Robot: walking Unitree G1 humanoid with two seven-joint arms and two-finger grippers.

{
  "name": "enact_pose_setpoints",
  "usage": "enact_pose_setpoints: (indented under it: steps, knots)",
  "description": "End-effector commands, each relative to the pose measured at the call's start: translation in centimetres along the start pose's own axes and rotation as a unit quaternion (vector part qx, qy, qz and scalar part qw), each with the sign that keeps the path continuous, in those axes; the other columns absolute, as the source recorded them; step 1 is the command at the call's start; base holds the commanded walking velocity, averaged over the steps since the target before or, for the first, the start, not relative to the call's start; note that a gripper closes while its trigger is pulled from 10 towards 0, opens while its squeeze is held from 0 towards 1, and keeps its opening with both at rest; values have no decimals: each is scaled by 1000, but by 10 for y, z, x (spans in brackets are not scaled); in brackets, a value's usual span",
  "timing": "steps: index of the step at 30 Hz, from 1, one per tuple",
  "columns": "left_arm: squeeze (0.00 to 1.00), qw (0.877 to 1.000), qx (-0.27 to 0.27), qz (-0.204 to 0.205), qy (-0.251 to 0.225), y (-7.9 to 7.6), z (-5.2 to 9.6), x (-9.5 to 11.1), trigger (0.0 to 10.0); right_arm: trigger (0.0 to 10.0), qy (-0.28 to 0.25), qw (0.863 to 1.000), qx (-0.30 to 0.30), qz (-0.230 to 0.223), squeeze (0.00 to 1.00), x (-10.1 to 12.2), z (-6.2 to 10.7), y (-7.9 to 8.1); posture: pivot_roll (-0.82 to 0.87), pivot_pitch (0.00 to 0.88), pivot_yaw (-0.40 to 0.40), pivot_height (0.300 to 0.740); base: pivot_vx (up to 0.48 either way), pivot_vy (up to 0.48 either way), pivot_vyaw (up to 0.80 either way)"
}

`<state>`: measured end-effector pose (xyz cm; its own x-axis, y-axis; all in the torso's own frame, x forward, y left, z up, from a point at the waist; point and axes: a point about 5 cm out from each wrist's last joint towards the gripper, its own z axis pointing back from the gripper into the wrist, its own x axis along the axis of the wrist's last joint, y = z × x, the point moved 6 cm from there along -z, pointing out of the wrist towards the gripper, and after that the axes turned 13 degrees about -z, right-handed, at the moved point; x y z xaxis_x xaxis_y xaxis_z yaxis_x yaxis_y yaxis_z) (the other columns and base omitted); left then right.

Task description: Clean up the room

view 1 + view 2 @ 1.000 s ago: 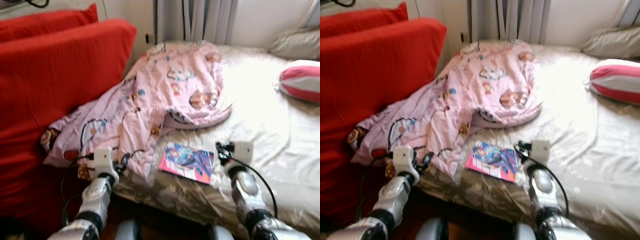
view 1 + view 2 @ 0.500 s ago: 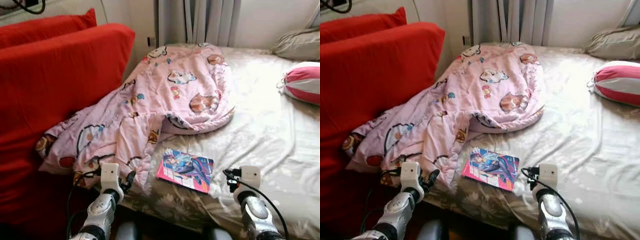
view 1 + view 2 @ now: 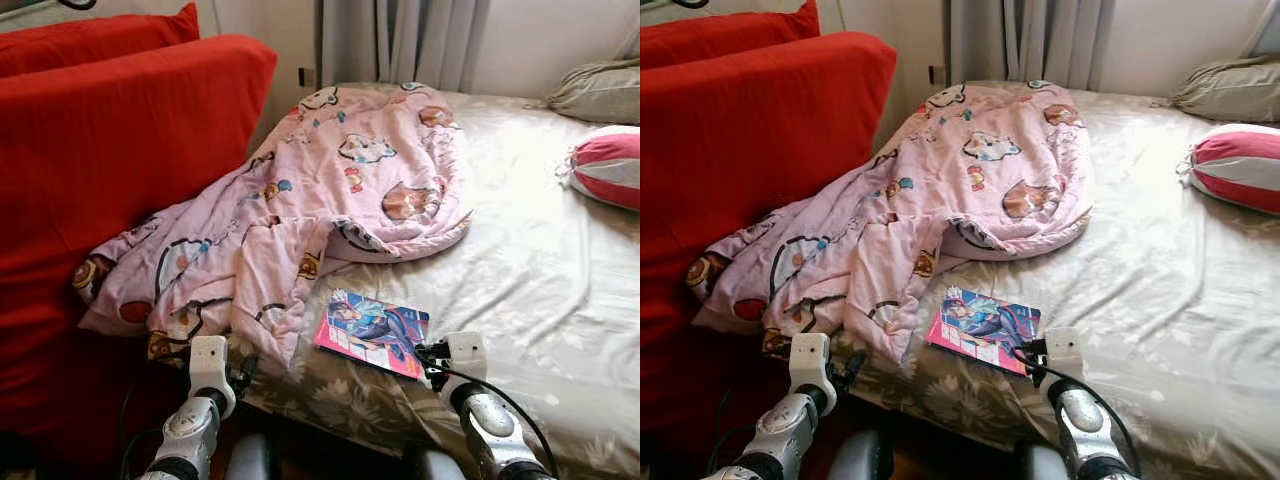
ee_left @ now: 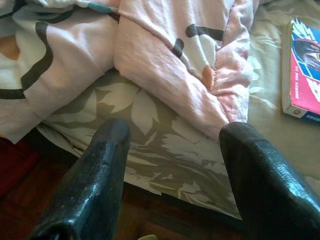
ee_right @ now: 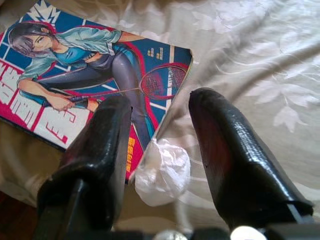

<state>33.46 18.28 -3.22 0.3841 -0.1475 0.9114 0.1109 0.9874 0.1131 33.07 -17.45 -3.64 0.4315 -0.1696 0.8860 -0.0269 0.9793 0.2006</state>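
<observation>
A pink cartoon-print blanket (image 3: pixel 300 200) lies rumpled over the left part of the bed and hangs off its edge. A comic book (image 3: pixel 372 333) with a pink and blue cover lies flat near the bed's front edge. A crumpled white wad (image 5: pixel 162 171) sits against the book's corner. My right gripper (image 5: pixel 159 107) is open just above that corner and the wad, holding nothing; it also shows at the book's right edge (image 3: pixel 428 358). My left gripper (image 4: pixel 177 131) is open and empty at the bed's edge below the blanket's hanging fold (image 3: pixel 243 370).
A red sofa back (image 3: pixel 110 150) stands close on the left, touching the blanket. A pink-and-white striped pillow (image 3: pixel 610 165) and a grey pillow (image 3: pixel 600 92) lie at the far right. The floral sheet (image 3: pixel 540 260) is bare on the right. Curtains (image 3: pixel 400 40) hang behind.
Both arms have dropped lower toward the bed's front edge. My right gripper has shifted left, up to the book's corner. The book and blanket lie as before.
</observation>
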Motion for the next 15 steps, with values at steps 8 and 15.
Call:
enact_pose_setpoints:
  steps: [8, 15]
  knots:
    - [0, 1000, 2, 2, 15, 5, 2, -6, 10000, 10000, -1, 1000, -9, -11, 0, 2, -1, -2, 73, 0, 9, 584, 346, 0, 0]
    - [0, 1000, 2, 2, 23, 7, 4, -11, 10000, 10000, 5, 1000, 4, -8, 0, 5, -3, 1, 75, 0, 7, 584, 462, 0, 0]
